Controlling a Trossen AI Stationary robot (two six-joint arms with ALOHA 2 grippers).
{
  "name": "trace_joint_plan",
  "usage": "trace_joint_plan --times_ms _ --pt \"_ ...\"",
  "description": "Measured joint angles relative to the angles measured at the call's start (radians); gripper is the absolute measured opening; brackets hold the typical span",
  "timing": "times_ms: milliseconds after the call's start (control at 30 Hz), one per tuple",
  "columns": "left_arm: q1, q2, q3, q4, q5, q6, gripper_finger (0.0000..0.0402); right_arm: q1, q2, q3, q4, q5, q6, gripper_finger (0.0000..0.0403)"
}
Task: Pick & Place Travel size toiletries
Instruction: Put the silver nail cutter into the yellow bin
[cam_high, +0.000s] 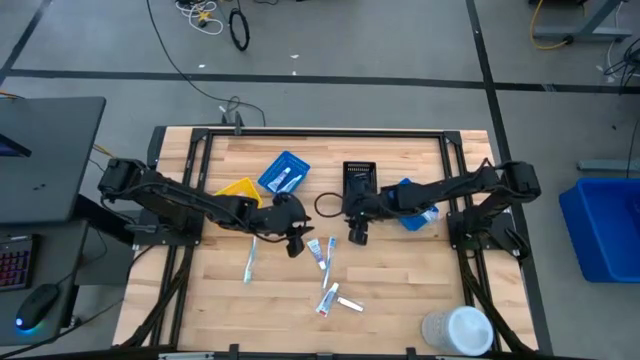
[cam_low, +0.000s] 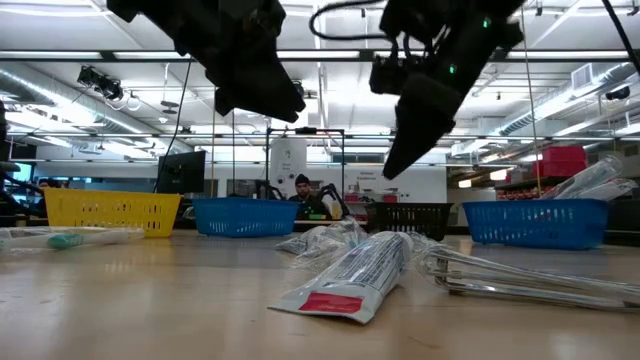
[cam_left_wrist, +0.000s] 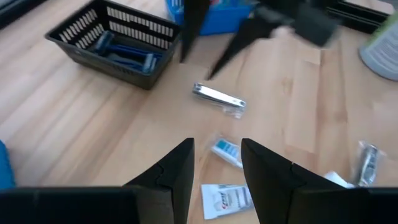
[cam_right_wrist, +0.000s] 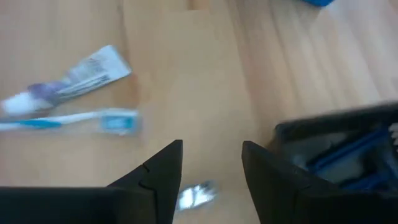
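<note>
- Presently, the left claw hangs above the middle of the surface, fingers apart and holding nothing; the left wrist view shows bare wood and a small packet between its fingers.
- Right claw hangs just in front of the black bin, fingers likewise apart and empty; neither claw touches an item.
- Toiletries loose on the surface: one toothbrush lies alone to the left of the left claw; one tube and one toothbrush lie just beside that claw; a second group lies nearer the front edge, with about three pieces.
- In the low view one white tube with a red end lies nearest the camera, with clear-wrapped items beside it.
- Bins: four counted. One yellow bin and one blue bin stand at the left rear, the blue one holding some items; the black bin holds blue-handled items; a second blue bin sits partly under the right arm.
- One dark cable loop on the right arm hangs above the surface.
- One white round lidded container stands at the front right corner.
- Surface: pale wood planks in a dark frame.
- Room: grey floor with cables, a large blue tub to the right, a desk with keyboard and mouse to the left; a seated person shows far behind.
</note>
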Motion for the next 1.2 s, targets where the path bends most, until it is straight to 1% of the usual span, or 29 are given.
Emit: trace_joint_plan --times_ms 100,233,333,433,500,567,667,733,900,1067,1200 --pt "0.0 0.0 0.0 0.0 -0.019 -0.007 0.0139 0.028 0.0 0.046 -0.092 -0.009 0.186 0.0175" --pt "0.0 0.0 0.0 -0.001 -0.039 -0.007 0.0139 0.052 0.005 0.047 -0.148 -0.099 0.463 0.0172" --pt "0.0 0.0 0.0 -0.002 -0.057 -0.008 0.0139 0.07 0.022 0.03 -0.155 -0.126 0.577 0.0172" --pt "0.0 0.0 0.0 -0.002 -0.073 -0.002 0.0139 0.075 0.034 0.005 -0.13 -0.073 0.604 0.017" --pt "0.0 0.0 0.0 -0.003 -0.073 0.002 0.0139 0.06 0.038 -0.019 -0.112 -0.025 0.608 0.017" --pt "0.0 0.0 0.0 -0.002 -0.073 -0.001 0.0139 0.041 0.038 -0.041 -0.093 -0.005 0.626 0.0169" --pt "0.0 0.0 0.0 -0.003 -0.071 -0.002 0.0139 0.02 0.038 -0.071 -0.063 -0.008 0.682 0.0167" --pt "0.0 0.0 0.0 -0.003 -0.071 -0.001 0.0139 0.012 0.038 -0.096 -0.029 -0.011 0.687 0.0166" --pt "0.0 0.0 0.0 -0.003 -0.071 -0.001 0.0139 0.002 0.038 -0.154 0.095 -0.07 0.687 0.0165" --pt "0.0 0.0 0.0 -0.003 -0.07 -0.001 0.0139 0.001 0.038 -0.179 0.111 -0.022 0.682 0.0163" --pt "0.0 0.0 0.0 -0.003 -0.07 -0.001 0.0139 -0.003 0.038 -0.179 0.121 -0.027 0.671 0.0163"
